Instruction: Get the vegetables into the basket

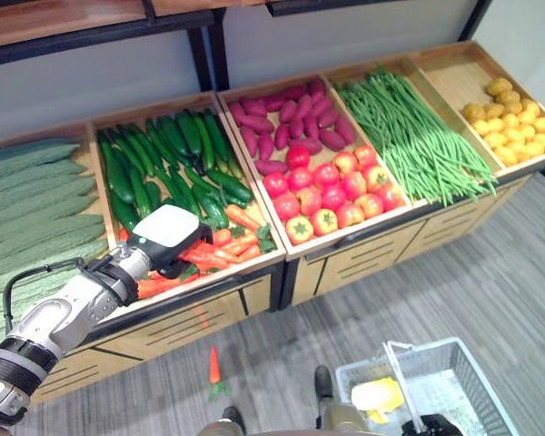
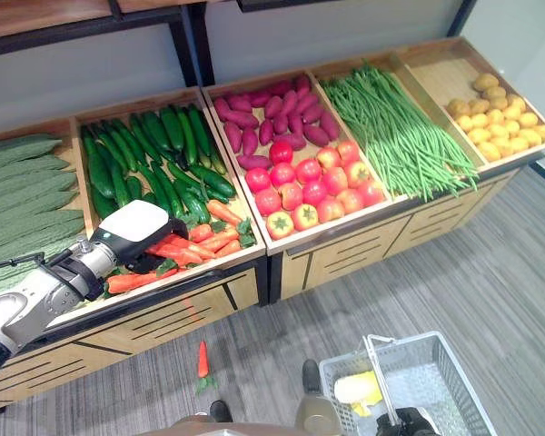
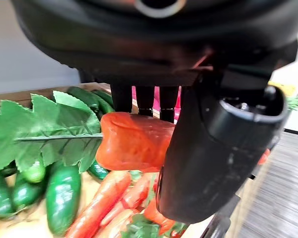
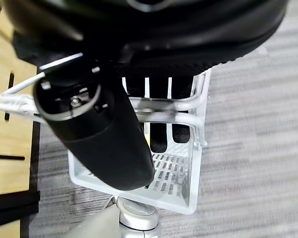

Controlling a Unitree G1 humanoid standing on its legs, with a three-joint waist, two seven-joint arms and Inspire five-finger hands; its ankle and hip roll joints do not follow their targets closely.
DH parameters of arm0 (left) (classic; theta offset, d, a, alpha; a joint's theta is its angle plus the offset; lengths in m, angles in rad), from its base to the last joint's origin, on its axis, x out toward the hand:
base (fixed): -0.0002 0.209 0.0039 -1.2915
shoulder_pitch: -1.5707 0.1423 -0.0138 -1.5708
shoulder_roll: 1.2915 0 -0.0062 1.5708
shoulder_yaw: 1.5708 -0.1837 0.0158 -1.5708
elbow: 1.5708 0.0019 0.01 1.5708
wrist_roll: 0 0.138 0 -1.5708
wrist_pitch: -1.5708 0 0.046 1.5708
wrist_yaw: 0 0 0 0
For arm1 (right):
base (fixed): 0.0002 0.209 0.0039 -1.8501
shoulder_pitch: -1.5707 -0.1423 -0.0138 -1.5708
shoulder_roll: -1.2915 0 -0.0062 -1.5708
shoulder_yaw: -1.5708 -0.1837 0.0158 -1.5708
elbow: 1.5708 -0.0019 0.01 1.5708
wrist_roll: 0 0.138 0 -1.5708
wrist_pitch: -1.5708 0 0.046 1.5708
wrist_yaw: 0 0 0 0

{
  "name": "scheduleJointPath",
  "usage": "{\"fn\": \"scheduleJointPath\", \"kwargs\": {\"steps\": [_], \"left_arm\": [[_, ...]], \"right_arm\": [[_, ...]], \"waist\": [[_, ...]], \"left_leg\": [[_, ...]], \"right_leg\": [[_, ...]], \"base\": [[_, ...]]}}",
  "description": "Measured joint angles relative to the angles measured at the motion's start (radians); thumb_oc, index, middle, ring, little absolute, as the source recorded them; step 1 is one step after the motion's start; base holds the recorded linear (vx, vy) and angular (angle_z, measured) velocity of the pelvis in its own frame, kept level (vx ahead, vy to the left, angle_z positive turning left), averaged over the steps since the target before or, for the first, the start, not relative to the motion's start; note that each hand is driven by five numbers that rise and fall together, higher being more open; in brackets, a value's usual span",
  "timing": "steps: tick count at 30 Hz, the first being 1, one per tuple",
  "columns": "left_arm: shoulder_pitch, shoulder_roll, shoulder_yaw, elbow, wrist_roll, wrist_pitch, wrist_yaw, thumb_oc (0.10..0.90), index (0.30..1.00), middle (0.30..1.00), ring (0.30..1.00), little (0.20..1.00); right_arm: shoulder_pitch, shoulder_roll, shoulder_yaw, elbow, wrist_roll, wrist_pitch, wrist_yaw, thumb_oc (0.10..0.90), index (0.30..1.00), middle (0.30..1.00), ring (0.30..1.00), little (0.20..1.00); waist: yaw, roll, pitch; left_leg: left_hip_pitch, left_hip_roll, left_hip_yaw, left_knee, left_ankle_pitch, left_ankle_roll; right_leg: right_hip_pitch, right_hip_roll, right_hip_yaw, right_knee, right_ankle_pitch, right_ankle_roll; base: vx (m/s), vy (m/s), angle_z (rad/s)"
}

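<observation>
The left hand (image 3: 208, 148) has thumb and fingers curled round 1 carrot (image 3: 134, 141) just above the carrot bin (image 1: 254, 265), a light, stiff, smooth thing best pinched mid-body, while the right hand (image 4: 97, 134) grips the handle of the basket (image 1: 454, 363) at 5 o'clock.

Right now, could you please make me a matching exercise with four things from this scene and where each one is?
Things:
1. carrot
2. fallen carrot
3. tomatoes
4. basket

Places:
A. on the floor before the stand
B. held by the right hand
C. pinched in the left hand
D. in the crate below the purple sweet potatoes

Pairs: 1-C, 2-A, 3-D, 4-B
</observation>
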Motion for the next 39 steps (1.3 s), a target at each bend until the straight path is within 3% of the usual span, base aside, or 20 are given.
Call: {"fn": "scheduleJointPath", "kwargs": {"steps": [1,2,4,5,7,9,12,20,25,27,29,30,31,32,33,35,38,39], "left_arm": [[-0.001,-0.001,0.000,0.002,-0.002,0.002,-0.001,0.400,0.300,0.300,0.300,0.300],[-0.003,-0.011,0.000,-0.004,-0.005,-0.001,-0.001,0.400,0.300,0.300,0.300,0.300],[0.023,0.004,0.025,-0.051,-0.013,-0.024,-0.001,0.400,0.300,0.300,0.300,0.300],[0.037,0.013,0.030,-0.055,-0.016,-0.023,-0.002,0.400,0.300,0.300,0.300,0.300],[0.075,0.051,0.057,-0.064,-0.016,-0.017,-0.005,0.400,0.300,0.300,0.300,0.300],[0.128,0.067,0.126,-0.064,-0.017,0.009,-0.027,0.400,0.300,0.300,0.300,0.300],[0.143,0.063,0.183,-0.081,-0.017,0.010,-0.029,0.400,0.300,0.300,0.300,0.300],[0.150,0.043,0.199,-0.108,-0.018,-0.003,-0.029,0.400,0.300,0.300,0.300,0.300],[0.125,-0.020,0.149,-0.101,-0.021,0.003,-0.042,0.400,0.300,0.300,0.300,0.300],[0.120,-0.027,0.112,-0.099,-0.037,-0.004,-0.043,0.400,0.300,0.300,0.300,0.300],[0.078,-0.058,0.072,-0.058,-0.039,0.003,-0.042,0.400,0.300,0.300,0.300,0.300],[0.084,-0.059,0.066,-0.052,-0.039,0.008,-0.042,0.400,0.300,0.300,0.300,0.300],[0.098,-0.057,0.064,-0.052,-0.038,0.006,-0.043,0.400,0.300,0.300,0.300,0.300],[0.105,-0.057,0.064,-0.052,-0.039,0.004,-0.043,0.400,0.300,0.300,0.300,0.300],[0.119,-0.057,0.074,-0.056,-0.038,0.002,-0.042,0.400,0.300,0.300,0.300,0.300],[0.121,-0.056,0.081,-0.063,-0.038,0.002,-0.037,0.400,0.300,0.300,0.300,0.300],[0.119,-0.051,0.086,-0.097,-0.038,-0.002,-0.034,0.400,0.300,0.300,0.300,0.300],[0.116,-0.044,0.086,-0.119,-0.038,-0.004,-0.034,0.400,0.300,0.300,0.300,0.300]], "right_arm": [[-0.011,0.005,-0.002,-0.003,0.000,0.000,0.005,0.400,0.300,0.300,0.300,0.300],[-0.012,0.006,0.001,-0.001,0.000,-0.003,0.008,0.400,0.300,0.300,0.300,0.300],[-0.014,0.007,-0.003,0.026,0.000,0.012,0.014,0.400,0.300,0.300,0.300,0.300],[-0.002,0.007,-0.003,0.025,0.000,0.014,0.016,0.400,0.300,0.300,0.300,0.300],[0.022,0.007,-0.001,0.016,-0.001,0.013,0.015,0.400,0.300,0.300,0.300,0.300],[0.017,-0.001,0.003,0.003,-0.001,0.014,0.012,0.400,0.300,0.300,0.300,0.300],[0.022,-0.001,0.004,0.001,-0.007,0.016,0.018,0.400,0.300,0.300,0.300,0.300],[0.071,-0.002,0.013,-0.002,-0.015,0.018,0.023,0.400,0.300,0.300,0.300,0.300],[0.080,-0.043,0.009,-0.014,-0.016,0.012,0.025,0.400,0.300,0.300,0.300,0.300],[0.080,-0.044,0.007,-0.007,-0.013,0.011,0.026,0.400,0.300,0.300,0.300,0.300],[0.077,-0.043,0.002,0.000,-0.007,0.008,0.028,0.400,0.300,0.300,0.300,0.300],[0.061,-0.050,0.009,0.002,-0.007,0.007,0.030,0.400,0.300,0.300,0.300,0.300],[0.040,-0.064,0.013,0.014,-0.008,0.012,0.030,0.400,0.300,0.300,0.300,0.300],[0.029,-0.073,0.012,0.019,-0.008,0.011,0.029,0.400,0.300,0.300,0.300,0.300],[-0.009,-0.085,0.010,0.020,-0.008,0.009,0.027,0.400,0.300,0.300,0.300,0.300],[-0.033,-0.087,0.020,0.017,-0.009,0.004,0.027,0.400,0.300,0.300,0.300,0.300],[-0.034,-0.088,0.016,0.015,-0.009,-0.006,0.026,0.400,0.300,0.300,0.300,0.300],[-0.028,-0.087,0.015,0.020,-0.009,-0.004,0.026,0.400,0.300,0.300,0.300,0.300]], "waist": [[-0.004,0.002,0.005],[-0.018,0.010,0.008],[0.030,0.044,0.026],[0.037,0.047,0.024],[0.053,0.026,0.022],[0.066,0.028,0.023],[0.065,0.029,0.022],[0.044,0.051,-0.002],[0.006,0.104,-0.031],[0.011,0.120,-0.038],[0.036,0.104,-0.038],[0.046,0.087,-0.029],[0.068,0.089,-0.029],[0.076,0.090,-0.030],[0.093,0.092,-0.029],[0.095,0.092,-0.024],[0.088,0.102,-0.009],[0.078,0.100,0.002]], "left_leg": [[0.002,0.003,0.018,-0.003,0.001,0.006],[-0.005,0.014,0.023,-0.003,0.013,0.029],[0.001,0.082,0.090,0.003,0.016,0.027],[0.006,0.089,0.092,0.004,0.013,0.022],[0.019,0.092,0.117,0.013,0.015,0.008],[0.026,0.088,0.169,0.009,0.026,-0.010],[0.048,0.088,0.186,0.007,0.028,-0.027],[0.056,0.133,0.200,0.006,0.051,-0.069],[0.056,0.174,0.191,0.022,0.065,-0.090],[0.044,0.199,0.159,0.074,0.070,-0.100],[-0.040,0.237,0.091,0.243,0.064,-0.106],[-0.082,0.236,-0.009,0.291,0.037,-0.126],[-0.086,0.192,-0.185,0.218,0.012,-0.152],[-0.084,0.170,-0.270,0.161,0.008,-0.154],[-0.078,0.149,-0.395,0.024,0.020,-0.139],[-0.091,0.165,-0.401,0.007,0.034,-0.144],[-0.087,0.158,-0.346,0.003,0.054,-0.127],[-0.083,0.144,-0.330,0.003,0.064,-0.105]], "right_leg": [[-0.012,-0.002,-0.022,0.001,0.015,0.014],[-0.020,0.001,-0.073,0.028,-0.012,0.011],[-0.046,0.012,-0.253,0.279,-0.158,-0.026],[-0.029,0.006,-0.266,0.321,-0.186,-0.024],[0.028,-0.006,-0.276,0.296,-0.217,-0.021],[0.057,0.015,-0.264,0.198,-0.210,-0.032],[0.132,0.027,-0.269,0.068,-0.197,-0.055],[0.187,0.086,-0.273,-0.047,-0.159,-0.102],[0.193,0.115,-0.285,-0.038,-0.186,-0.118],[0.190,0.131,-0.293,-0.013,-0.211,-0.136],[0.151,0.116,-0.281,0.041,-0.228,-0.164],[0.147,0.108,-0.254,0.048,-0.219,-0.176],[0.137,0.111,-0.214,0.040,-0.211,-0.176],[0.134,0.116,-0.197,0.028,-0.202,-0.172],[0.126,0.137,-0.141,-0.004,-0.187,-0.155],[0.130,0.168,-0.094,-0.028,-0.172,-0.140],[0.121,0.178,-0.089,-0.025,-0.179,-0.152],[0.111,0.172,-0.087,-0.013,-0.179,-0.152]], "base": [[-0.14,0.072,-0.59],[-0.05,0.094,-0.41],[-0.06,0.087,-0.66],[-0.08,0.010,-0.63],[-0.05,-0.027,-0.43],[-0.03,-0.059,-0.64],[0.02,-0.115,-0.22],[0.03,-0.150,-0.07],[0.03,-0.251,0.02],[-0.07,-0.211,0.09],[-0.04,0.020,-0.06],[0.03,0.070,-0.45],[0.06,0.084,-0.61],[0.11,0.133,-1.06],[0.06,0.108,-1.06],[0.04,0.172,-1.00],[0.06,0.304,-0.66],[0.01,0.323,-0.52]]}}
